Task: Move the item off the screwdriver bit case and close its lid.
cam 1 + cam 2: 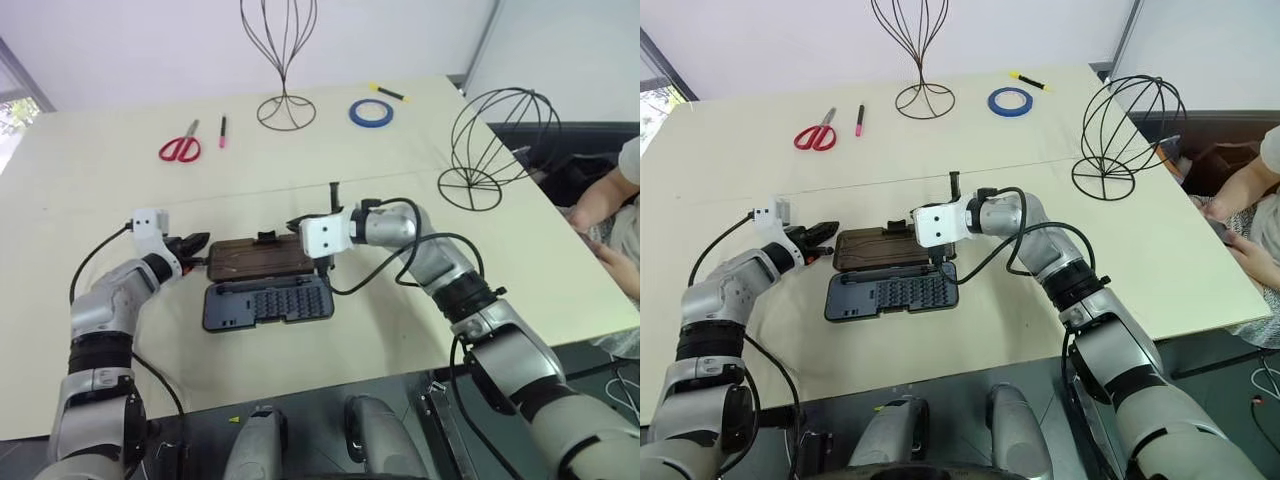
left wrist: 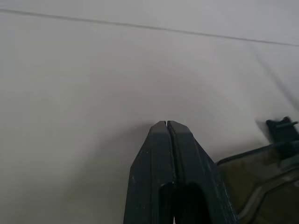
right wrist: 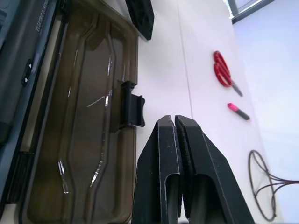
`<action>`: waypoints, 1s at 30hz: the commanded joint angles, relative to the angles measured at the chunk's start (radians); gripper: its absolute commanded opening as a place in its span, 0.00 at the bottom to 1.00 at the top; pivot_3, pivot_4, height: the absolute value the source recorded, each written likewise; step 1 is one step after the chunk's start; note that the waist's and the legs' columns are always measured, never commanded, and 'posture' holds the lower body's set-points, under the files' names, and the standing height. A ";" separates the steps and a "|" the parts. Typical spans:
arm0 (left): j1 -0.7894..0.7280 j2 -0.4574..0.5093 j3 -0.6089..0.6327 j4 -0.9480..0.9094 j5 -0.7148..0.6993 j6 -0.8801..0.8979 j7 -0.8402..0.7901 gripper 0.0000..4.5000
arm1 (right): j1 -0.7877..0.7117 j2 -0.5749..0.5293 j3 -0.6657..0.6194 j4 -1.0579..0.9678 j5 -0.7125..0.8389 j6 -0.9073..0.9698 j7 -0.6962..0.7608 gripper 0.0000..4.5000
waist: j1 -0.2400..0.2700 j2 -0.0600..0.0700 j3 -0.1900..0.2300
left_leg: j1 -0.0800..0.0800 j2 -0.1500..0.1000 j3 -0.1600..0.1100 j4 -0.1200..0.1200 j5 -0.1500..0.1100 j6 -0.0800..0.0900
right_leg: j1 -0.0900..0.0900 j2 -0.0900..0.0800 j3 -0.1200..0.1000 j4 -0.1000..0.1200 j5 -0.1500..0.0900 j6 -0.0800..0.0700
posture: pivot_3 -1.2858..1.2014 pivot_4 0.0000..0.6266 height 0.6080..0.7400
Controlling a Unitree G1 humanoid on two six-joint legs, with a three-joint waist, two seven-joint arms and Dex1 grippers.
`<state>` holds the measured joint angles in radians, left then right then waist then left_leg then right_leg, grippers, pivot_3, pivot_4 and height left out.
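The case (image 1: 268, 290) lies open in the middle of the tabletop (image 1: 100, 200), lid (image 1: 260, 258) flat behind it, with the left pincer (image 1: 196, 243) and right pincer (image 1: 334, 192) pressed together at either end, and the item (image 1: 495, 145) far right.

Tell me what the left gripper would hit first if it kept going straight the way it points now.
Most likely the short end of the open lid. The left gripper, shut, sits just beside that end and points toward it. Depth is unclear, so the tips might pass just above it.
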<state>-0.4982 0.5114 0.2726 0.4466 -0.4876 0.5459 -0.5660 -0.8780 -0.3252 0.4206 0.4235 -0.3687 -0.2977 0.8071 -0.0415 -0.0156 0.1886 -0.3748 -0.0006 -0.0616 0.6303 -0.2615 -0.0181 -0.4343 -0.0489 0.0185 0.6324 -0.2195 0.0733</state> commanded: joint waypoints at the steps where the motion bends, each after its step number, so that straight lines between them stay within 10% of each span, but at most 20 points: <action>1: -0.005 0.018 0.023 -0.080 -0.024 0.008 -0.033 0.00 | -0.026 0.030 -0.043 0.009 0.070 0.093 0.024 0.01 | 0.000 0.000 0.000 | 0.000 0.000 0.000 0.000 0.000 0.000 | 0.000 0.000 0.000 0.000 0.000 0.000 | 0.52 0.24 1.00; 13: 0.166 0.150 0.047 -0.572 -0.234 0.281 -0.186 0.00 | -0.158 0.091 -0.168 0.119 0.212 0.632 0.063 0.01 | -0.003 0.000 0.000 | 0.000 0.000 0.000 -0.002 0.000 0.000 | -0.001 0.000 0.000 0.000 0.000 0.000 | 0.52 0.24 1.00; 16: 0.219 0.206 0.056 -0.669 -0.309 0.349 -0.239 0.00 | -0.140 0.089 -0.164 0.083 0.219 0.711 0.062 0.19 | -0.003 0.000 0.000 | 0.000 0.000 0.000 -0.002 0.000 0.000 | -0.001 -0.001 0.000 0.000 0.000 0.000 | 0.52 0.24 1.00; 23: 0.330 0.305 0.045 -0.753 -0.330 0.359 -0.321 0.00 | -0.086 0.101 -0.165 -0.084 0.250 0.930 0.040 0.99 | -0.003 0.001 0.000 | 0.000 0.000 0.000 -0.002 0.000 0.000 | -0.001 0.000 0.000 0.000 0.000 -0.001 | 0.52 0.24 1.00; 30: 0.415 0.332 0.014 -0.764 -0.293 0.315 -0.358 0.00 | -0.015 0.152 -0.179 -0.255 0.283 1.149 -0.067 0.99 | -0.003 0.001 0.000 | -0.001 0.000 0.000 -0.002 0.000 0.000 | -0.002 0.000 0.000 0.000 0.000 -0.001 | 0.52 0.24 1.00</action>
<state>-0.0849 0.8240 0.2857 -0.2875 -0.7921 0.8833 -0.9090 -0.8844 -0.1838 0.2600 0.2246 -0.1021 0.8206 0.7655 -0.0445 -0.0151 0.1888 -0.3755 -0.0004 -0.0617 0.6283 -0.2618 -0.0178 -0.4363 -0.0486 0.0189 0.6323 -0.2200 0.0724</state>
